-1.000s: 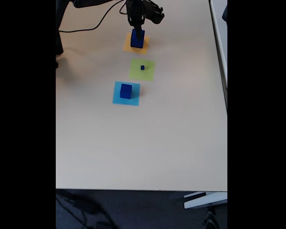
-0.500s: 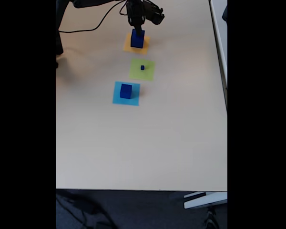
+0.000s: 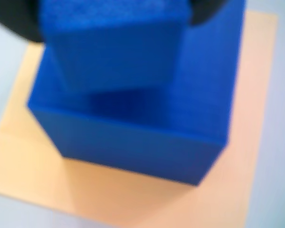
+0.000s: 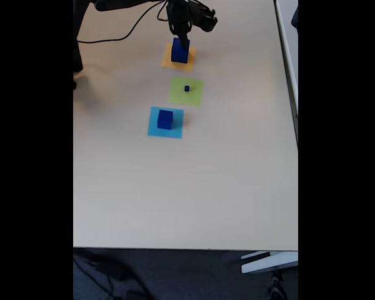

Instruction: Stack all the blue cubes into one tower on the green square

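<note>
In the wrist view a large blue cube (image 3: 147,137) stands on the orange square (image 3: 33,161). A smaller blue cube (image 3: 114,47) sits on top of it, turned a little, with dark fingers (image 3: 14,21) pressed at both of its sides. In the fixed view my gripper (image 4: 180,39) hangs over this two-cube stack (image 4: 180,52) at the far end of the table, shut on the upper cube. The green square (image 4: 186,91) lies nearer the camera with a tiny blue cube (image 4: 187,88) on it. A mid-sized blue cube (image 4: 165,119) stands on the light-blue square (image 4: 155,128).
The arm's base and a black cable (image 4: 112,36) lie at the table's far left. The pale table (image 4: 187,187) stretches wide and bare toward the near edge. A white rail (image 4: 286,50) runs along the right side.
The gripper head has shifted very slightly over the stack on the orange square. None of the cubes has moved.
</note>
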You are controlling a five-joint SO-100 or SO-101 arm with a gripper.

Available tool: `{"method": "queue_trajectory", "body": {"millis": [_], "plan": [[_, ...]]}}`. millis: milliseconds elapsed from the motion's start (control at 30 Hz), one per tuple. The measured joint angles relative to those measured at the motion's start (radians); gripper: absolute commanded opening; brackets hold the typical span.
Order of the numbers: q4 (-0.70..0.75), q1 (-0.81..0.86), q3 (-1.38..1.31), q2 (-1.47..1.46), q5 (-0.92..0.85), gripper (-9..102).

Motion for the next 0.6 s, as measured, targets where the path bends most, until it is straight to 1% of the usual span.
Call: {"method": "queue_trajectory", "body": {"millis": [300,600], "plan": [[0.021,0.127,0.012,0.146,-0.097,0],[0.009,0.305,0.209,0.270,-0.232,0]]}}
